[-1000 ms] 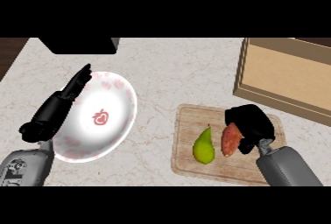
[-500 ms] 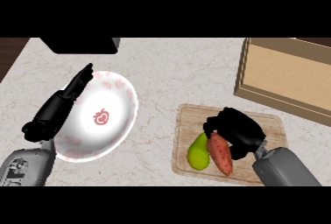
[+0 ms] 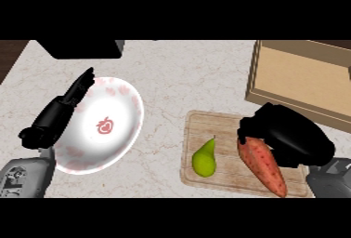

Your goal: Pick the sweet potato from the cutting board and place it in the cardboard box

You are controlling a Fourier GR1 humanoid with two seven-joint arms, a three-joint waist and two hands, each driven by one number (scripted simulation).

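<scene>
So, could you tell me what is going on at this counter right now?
The robot's right hand is holding the sweet potato up above the cutting board, next to a green pear. The cardboard box behind holds nothing visible yet. The left hand rests open beside a plate.

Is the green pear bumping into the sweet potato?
Apart. The head view shows a strip of bare cutting board between the pear and the sweet potato.

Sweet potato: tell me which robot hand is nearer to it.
Right. The right robot hand holds the sweet potato up above the cutting board; the left robot hand rests far across, beside the plate.
</scene>
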